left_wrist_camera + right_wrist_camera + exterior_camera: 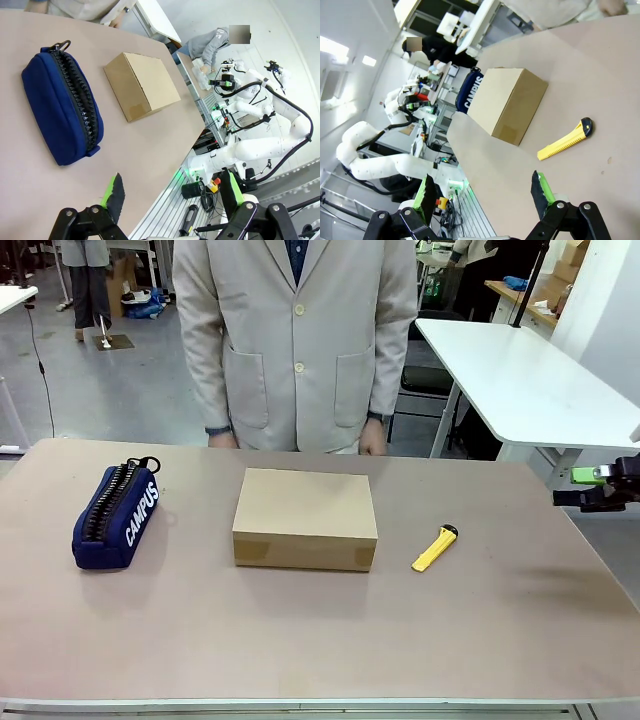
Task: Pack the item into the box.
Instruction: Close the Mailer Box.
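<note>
The box [305, 518] is plain brown cardboard with its lid down, at the middle of the table; it also lies ahead in the left wrist view [142, 85] and the right wrist view [507, 102]. The item is in view. My right gripper [580, 487] hovers open off the table's right edge, level with the box and far from it; its green-padded fingers [540, 187] stand wide with nothing between them. My left gripper [172, 192] is open and empty too, above the table's near left side, short of the pouch.
A navy zipped "CAMPUS" pouch [115, 515] lies left of the box. A yellow utility knife [435, 548] lies to its right. A person in a light coat stands at the far edge, hands [372, 445] hanging by the table. A white side table [510, 370] stands back right.
</note>
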Controlling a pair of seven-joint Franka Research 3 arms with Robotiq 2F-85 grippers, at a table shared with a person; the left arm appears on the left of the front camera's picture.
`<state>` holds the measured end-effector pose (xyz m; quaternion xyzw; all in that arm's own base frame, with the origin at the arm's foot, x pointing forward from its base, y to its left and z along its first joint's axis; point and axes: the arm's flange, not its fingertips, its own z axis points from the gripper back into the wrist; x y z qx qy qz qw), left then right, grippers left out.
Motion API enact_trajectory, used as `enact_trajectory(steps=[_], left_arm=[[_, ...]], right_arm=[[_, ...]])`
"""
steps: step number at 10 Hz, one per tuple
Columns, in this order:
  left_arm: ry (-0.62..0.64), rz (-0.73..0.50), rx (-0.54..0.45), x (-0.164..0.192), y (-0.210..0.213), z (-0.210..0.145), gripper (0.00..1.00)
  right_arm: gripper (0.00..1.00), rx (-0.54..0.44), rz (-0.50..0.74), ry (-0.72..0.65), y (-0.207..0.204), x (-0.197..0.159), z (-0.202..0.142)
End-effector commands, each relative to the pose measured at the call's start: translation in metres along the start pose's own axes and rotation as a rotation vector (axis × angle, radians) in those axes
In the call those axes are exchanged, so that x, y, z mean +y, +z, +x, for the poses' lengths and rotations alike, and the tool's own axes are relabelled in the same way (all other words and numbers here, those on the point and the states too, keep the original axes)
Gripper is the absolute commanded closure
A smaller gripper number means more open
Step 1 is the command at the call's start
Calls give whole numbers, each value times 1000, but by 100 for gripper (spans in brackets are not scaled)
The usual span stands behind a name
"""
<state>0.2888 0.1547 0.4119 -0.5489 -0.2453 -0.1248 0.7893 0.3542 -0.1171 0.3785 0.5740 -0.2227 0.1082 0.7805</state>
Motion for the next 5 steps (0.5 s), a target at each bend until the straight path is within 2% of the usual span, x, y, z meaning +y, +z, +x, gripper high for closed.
enact_trajectory(steps=[1,5], left_arm=[[1,8,5,-3,2,-2,0],[1,8,5,-3,2,-2,0]], right_arm=[[0,-7,12,1,1,4,-1],[0,-7,12,1,1,4,-1]])
